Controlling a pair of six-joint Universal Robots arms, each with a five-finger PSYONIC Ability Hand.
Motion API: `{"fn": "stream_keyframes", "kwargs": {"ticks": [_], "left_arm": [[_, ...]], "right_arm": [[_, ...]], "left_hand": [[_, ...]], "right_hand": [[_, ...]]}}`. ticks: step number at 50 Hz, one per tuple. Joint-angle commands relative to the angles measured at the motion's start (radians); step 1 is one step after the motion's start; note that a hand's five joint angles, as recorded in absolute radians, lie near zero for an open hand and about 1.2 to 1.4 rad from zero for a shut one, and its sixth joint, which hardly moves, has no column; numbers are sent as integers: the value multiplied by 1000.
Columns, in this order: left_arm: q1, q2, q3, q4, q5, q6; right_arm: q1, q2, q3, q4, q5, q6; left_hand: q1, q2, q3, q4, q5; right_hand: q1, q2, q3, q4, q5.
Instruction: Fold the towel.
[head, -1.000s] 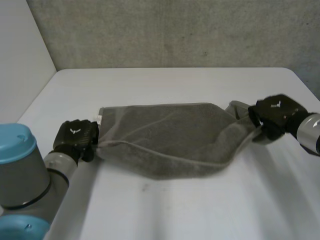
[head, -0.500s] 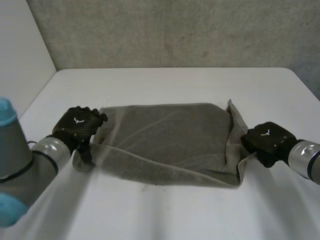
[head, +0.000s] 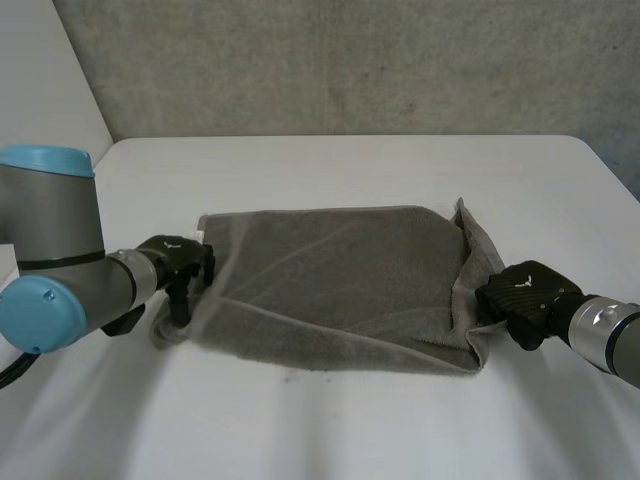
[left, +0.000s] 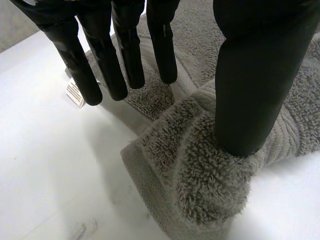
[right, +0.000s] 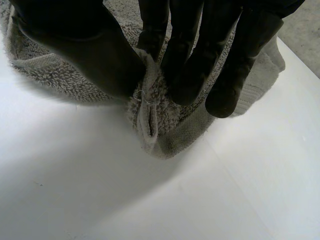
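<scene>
Right hand (head: 525, 295) pinches the towel's (head: 340, 280) near right corner. Left hand (head: 172, 260) rests straight-fingered on its bunched left corner. Lying mid-table (head: 350, 165), the towel looks soft, limp and light, best gripped at the corners.

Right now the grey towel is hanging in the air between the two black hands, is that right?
Not quite. The head view shows the grey towel lying on the white table, not hanging in the air. It does stretch between the black hands, the left hand at one end and the right hand at the other.
</scene>
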Motion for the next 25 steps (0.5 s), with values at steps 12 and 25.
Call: {"fn": "stream_keyframes", "kwargs": {"ticks": [12, 25], "left_arm": [[7, 1, -65, -16, -1, 12], [7, 211, -93, -16, -2, -6]], "right_arm": [[-15, -1, -19, 2, 0, -3], [-40, -93, -84, 75, 6, 14]], "left_hand": [[238, 237, 237, 237, 239], [807, 806, 806, 807, 808]], "right_hand": [[66, 89, 64, 58, 51], [66, 89, 64, 58, 51]]}}
